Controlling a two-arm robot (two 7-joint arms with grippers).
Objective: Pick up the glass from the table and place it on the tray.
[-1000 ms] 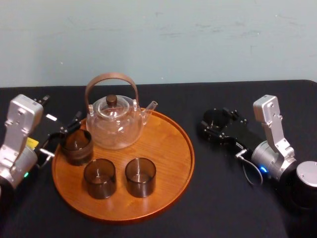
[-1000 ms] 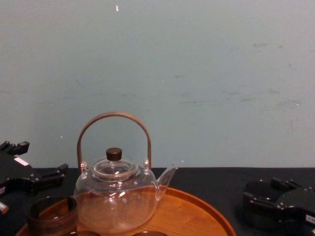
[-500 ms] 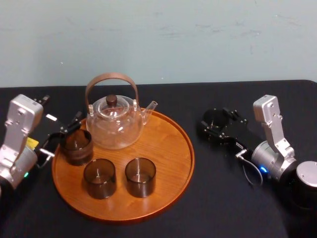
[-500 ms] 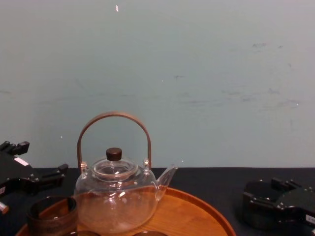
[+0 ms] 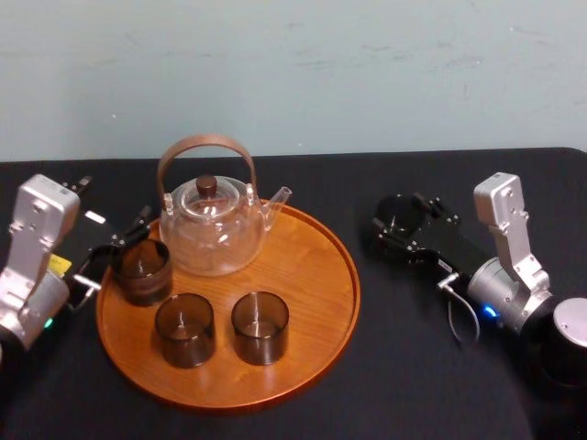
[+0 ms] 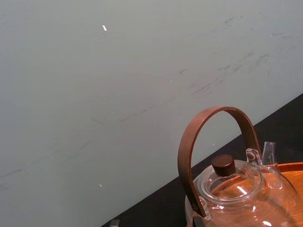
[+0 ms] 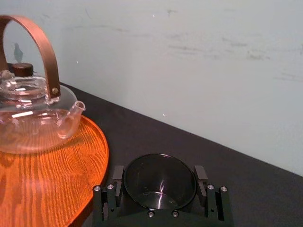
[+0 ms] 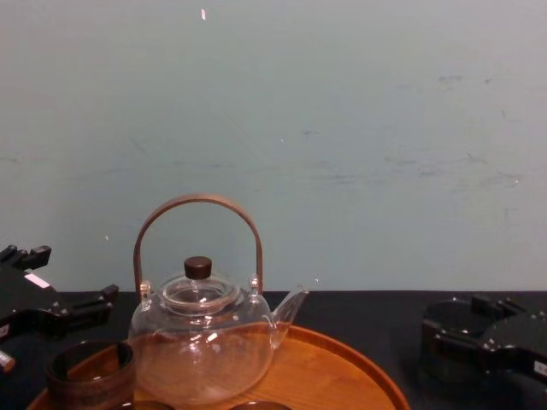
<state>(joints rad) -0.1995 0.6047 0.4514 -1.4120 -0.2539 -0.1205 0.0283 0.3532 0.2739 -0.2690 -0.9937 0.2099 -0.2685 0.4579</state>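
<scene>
Glass (image 7: pixel 159 182), dark, smoky, round, clamped between right gripper (image 7: pixel 159 176) fingers beside wooden tray (image 5: pixel 353 293), left gripper (image 5: pixel 115 209) fingers spread apart

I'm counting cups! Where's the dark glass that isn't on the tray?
In the head view the dark glass is on the robot's right, held in the right hand, just right of the tray.

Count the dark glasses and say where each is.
4 glasses. Three stand on the tray: one at its left edge, two side by side near the front. The fourth sits in the right gripper, right of the tray.
</scene>
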